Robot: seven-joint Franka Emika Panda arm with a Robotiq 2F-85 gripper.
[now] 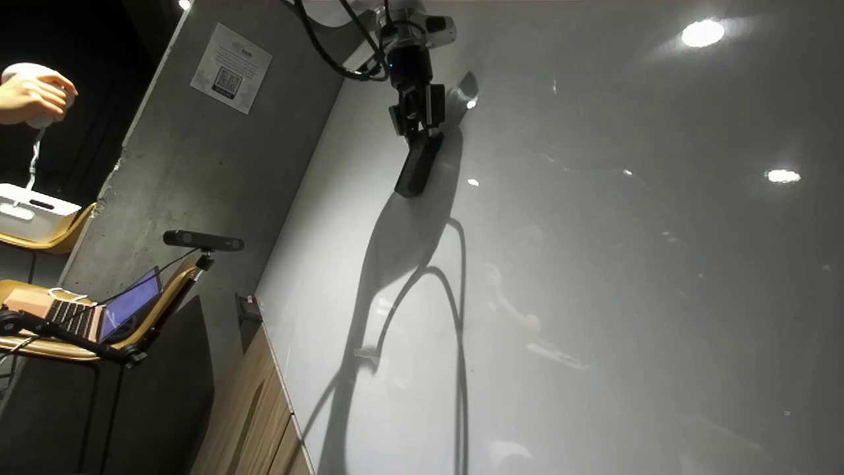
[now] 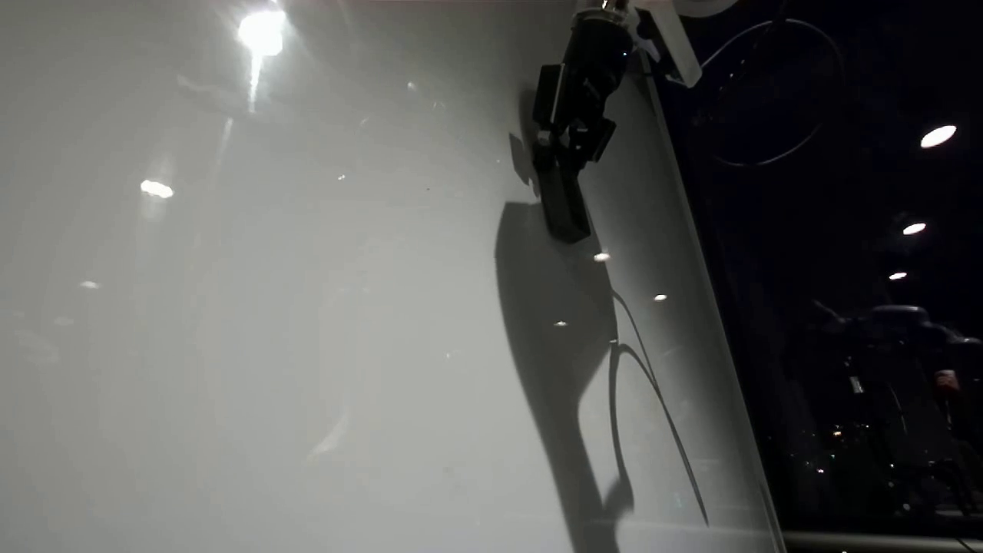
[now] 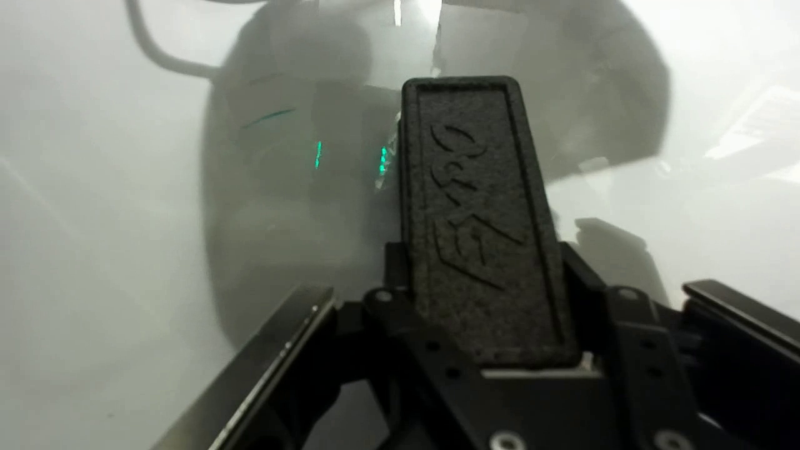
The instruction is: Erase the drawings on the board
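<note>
One drawn line (image 3: 270, 117) beyond pincer (image 3: 485, 272).

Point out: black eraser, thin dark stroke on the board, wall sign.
Black eraser (image 3: 482, 212): wrist view, middle of its marked face.
Thin dark stroke (image 3: 271, 117): wrist view, about midway along it.
Wall sign (image 1: 233, 67): exterior view, middle of the sheet.

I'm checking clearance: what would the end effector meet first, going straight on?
Likely the board, via the dark block the end effector holds; whether block and board touch is unclear.
</note>
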